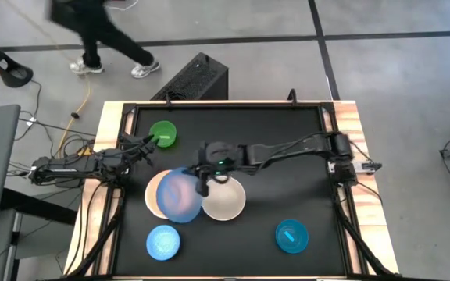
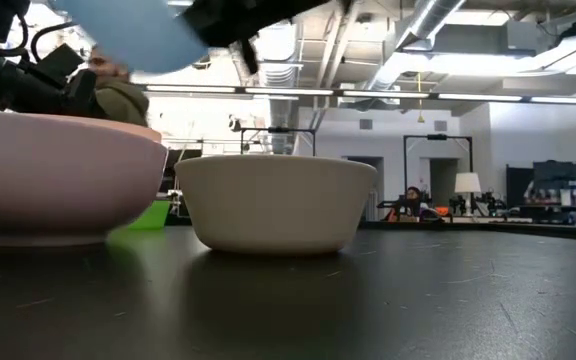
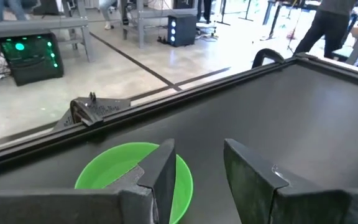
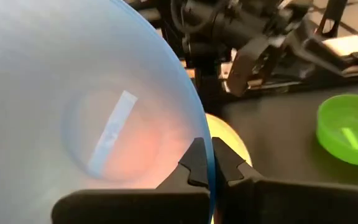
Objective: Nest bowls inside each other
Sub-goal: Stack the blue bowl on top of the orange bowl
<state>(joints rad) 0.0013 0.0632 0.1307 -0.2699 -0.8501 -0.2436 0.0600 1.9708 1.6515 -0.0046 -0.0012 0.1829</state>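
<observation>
My right gripper [image 1: 204, 181] is shut on a large translucent blue bowl [image 1: 180, 195], which hangs above the pink bowl [image 1: 153, 195] near the table's middle. A cream-white bowl [image 1: 226, 200] stands on its base just right of them. In the low view the blue bowl [image 2: 143, 30] is high above the pink bowl [image 2: 58, 180] and the cream-white bowl [image 2: 278, 200]. A small light blue bowl [image 1: 163, 242] and a teal bowl [image 1: 291, 236] stand near the front edge. My left gripper [image 3: 204, 180] waits open at the far left beside the green bowl [image 3: 120, 177]. My right gripper pinches the blue bowl's rim [image 4: 209, 146] on the side toward the table's right, one finger inside the bowl and one outside. The fingers slant steeply down from the table's right. The bowl is lifted clear and tilted, over the pink bowl.
The black table top has a raised frame [image 1: 209, 104] around it. Free room lies at the far right [image 1: 287, 125] and front middle. A person [image 1: 100, 31] walks on the floor beyond the far edge, near a black box [image 1: 198, 78].
</observation>
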